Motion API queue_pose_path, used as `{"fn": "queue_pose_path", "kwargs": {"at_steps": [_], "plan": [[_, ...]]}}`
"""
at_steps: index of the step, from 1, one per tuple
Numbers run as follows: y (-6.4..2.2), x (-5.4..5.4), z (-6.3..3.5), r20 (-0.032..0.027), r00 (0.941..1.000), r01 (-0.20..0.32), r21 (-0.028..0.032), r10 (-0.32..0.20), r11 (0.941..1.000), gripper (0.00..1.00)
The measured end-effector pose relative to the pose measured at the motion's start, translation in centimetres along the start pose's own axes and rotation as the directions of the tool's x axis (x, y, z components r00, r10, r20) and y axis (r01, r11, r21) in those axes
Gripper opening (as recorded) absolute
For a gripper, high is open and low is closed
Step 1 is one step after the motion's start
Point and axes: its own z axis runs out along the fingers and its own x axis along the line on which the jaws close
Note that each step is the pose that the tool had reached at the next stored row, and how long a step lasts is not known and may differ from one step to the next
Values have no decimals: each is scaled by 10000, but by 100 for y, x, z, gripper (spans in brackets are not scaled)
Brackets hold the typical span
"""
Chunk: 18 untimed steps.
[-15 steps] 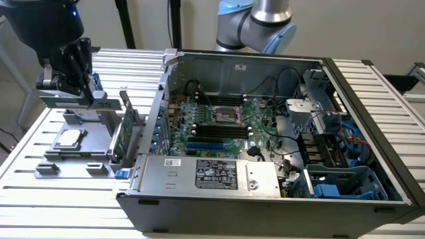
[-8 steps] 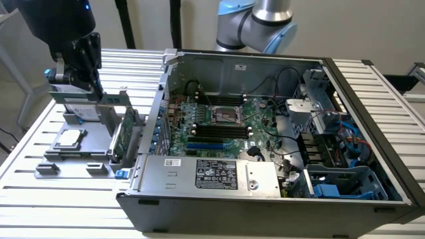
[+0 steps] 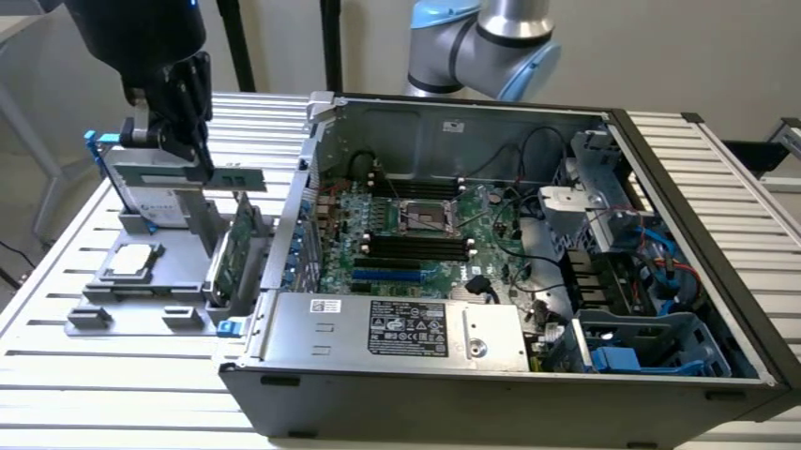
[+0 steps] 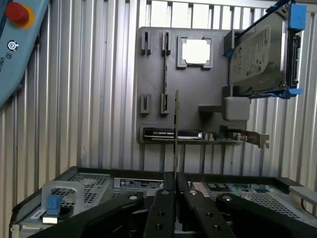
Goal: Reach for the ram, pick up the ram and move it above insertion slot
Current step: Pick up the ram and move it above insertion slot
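a black gripper (image 3: 188, 141) hangs at the upper left of the exterior view, above a grey parts holder (image 3: 113, 314) that lies on a slatted metal table (image 3: 75, 394). in the wrist view its fingers (image 4: 163, 208) are pressed together on the ram (image 4: 176, 129), a thin green board seen edge-on that stands out from the fingertips over the holder, lifted clear of its slots. crowded close around it on the holder are a silver hard drive (image 3: 150, 183) in a blue frame, standing upright just beside the gripper, a broader green expansion card (image 3: 232, 253) standing on edge along the holder's side nearest the case, and a square silver processor chip (image 3: 131, 262) lying flat in a recess. filling the centre and right of the exterior view is an open computer case (image 3: 651, 187). inside it lies a green motherboard (image 3: 414, 234) with a row of long black memory slots (image 3: 414, 248), a grey power supply box (image 3: 394, 328) with a label at the lower edge, black cables and blue drive bays at the lower right. the ram is well apart from those slots, with the case wall between them.
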Motion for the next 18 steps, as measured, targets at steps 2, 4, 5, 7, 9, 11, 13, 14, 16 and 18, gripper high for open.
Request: {"fn": "queue_pose_path", "kwargs": {"at_steps": [2,4,5,7,9,11,13,14,16,18], "plan": [[-54,-8,-11,21,10000,1,-1,-1,10000,13],[-111,-17,-20,44,10000,2,1,-2,10000,13],[-139,-21,-24,55,10000,2,1,-2,10000,13],[-195,-29,-32,76,10000,2,1,-2,10000,13],[-252,-38,-39,95,10000,2,2,-2,10000,13],[-311,-47,-45,113,9999,3,3,-3,10000,13],[-372,-57,-50,130,9999,4,3,-4,10000,13],[-402,-62,-53,138,9999,4,4,-4,10000,13],[-462,-72,-58,153,9999,4,5,-4,10000,13],[-522,-82,-62,167,9999,4,5,-5,10000,13]]}}
